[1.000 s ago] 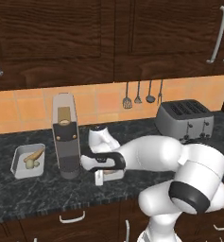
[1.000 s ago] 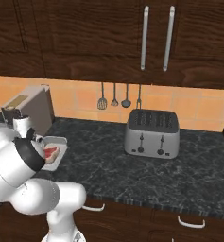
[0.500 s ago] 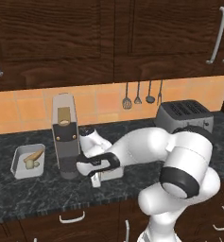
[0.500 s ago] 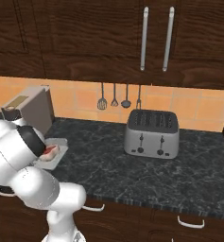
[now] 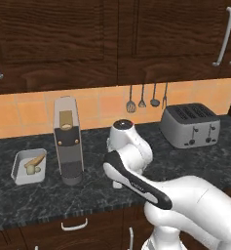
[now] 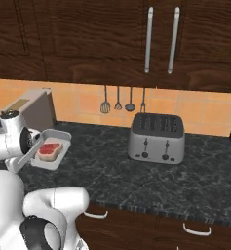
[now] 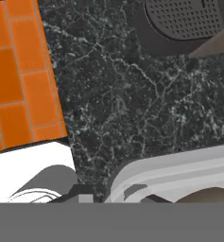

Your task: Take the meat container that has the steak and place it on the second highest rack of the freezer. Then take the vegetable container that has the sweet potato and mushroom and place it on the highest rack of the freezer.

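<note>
The meat container [image 6: 51, 149], a shallow grey tray with the red steak [image 6: 48, 149] in it, sits just above the dark counter beside my hand in the right base view. Its pale rim [image 7: 179, 170] crosses the bottom of the hand view, right at my gripper [image 7: 111, 196], which looks shut on that rim. My fingertips barely show. In the left base view my folded arm [image 5: 131, 171] hides the meat container. Far left on the counter lies the vegetable container [image 5: 28, 166], holding the sweet potato [image 5: 35, 160] and the mushroom [image 5: 31, 169].
A tall grey coffee machine [image 5: 68, 141] stands between the two containers, and its drip tray [image 7: 184, 19] lies ahead of my hand. A silver toaster [image 6: 156, 138] sits to the right. Utensils [image 6: 118, 100] hang on the orange backsplash under dark cabinets.
My arm has swung and folded, its elbow coming forward over the counter. The meat container has risen slightly in the right base view. The vegetable container has not moved.
</note>
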